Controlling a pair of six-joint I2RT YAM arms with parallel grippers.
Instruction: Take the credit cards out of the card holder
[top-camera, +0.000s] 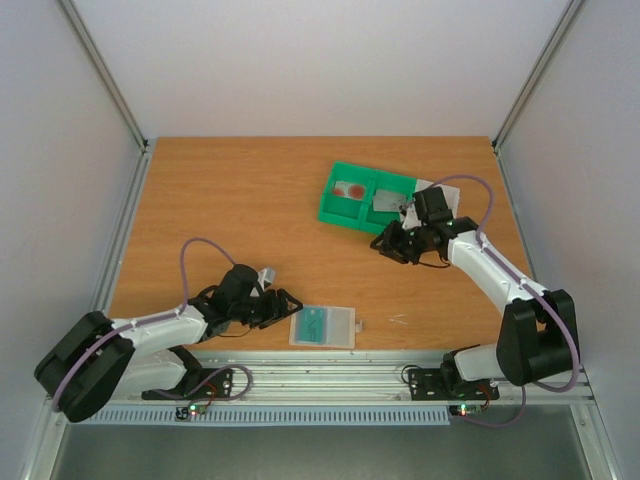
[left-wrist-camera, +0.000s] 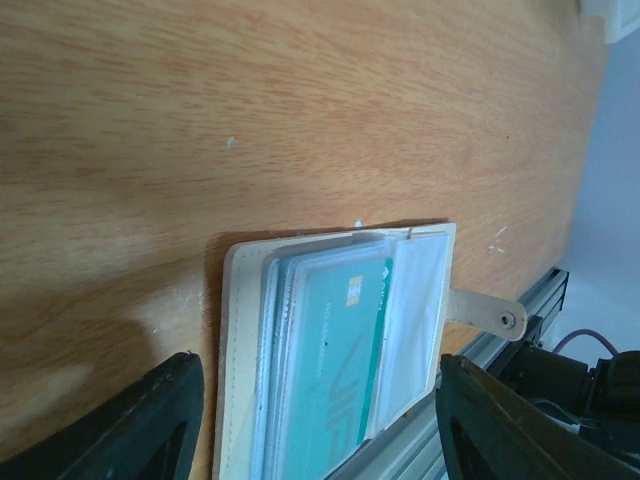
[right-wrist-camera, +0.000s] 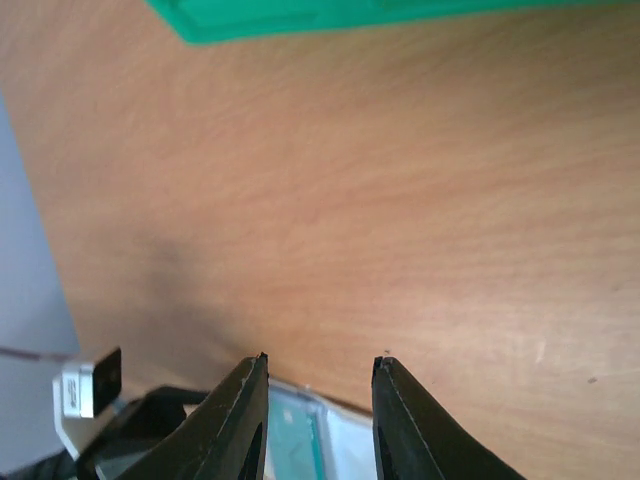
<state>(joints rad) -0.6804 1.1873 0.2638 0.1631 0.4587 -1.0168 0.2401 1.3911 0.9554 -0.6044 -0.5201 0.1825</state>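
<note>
Lying flat at the near edge of the desk (top-camera: 230, 200), the card holder (top-camera: 323, 327) shows a teal credit card (left-wrist-camera: 335, 350) inside. The left gripper (top-camera: 290, 305) sits just beside it, spread wide, empty. The right gripper (right-wrist-camera: 320, 365), near the green bin (top-camera: 365, 195), is narrowly parted, holding nothing.

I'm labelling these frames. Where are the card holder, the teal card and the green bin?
card holder (left-wrist-camera: 238, 370): left wrist view, on its pale outer border.
teal card (left-wrist-camera: 335, 350): left wrist view, middle of its face.
green bin (top-camera: 345, 217): top external view, its near wall.
</note>
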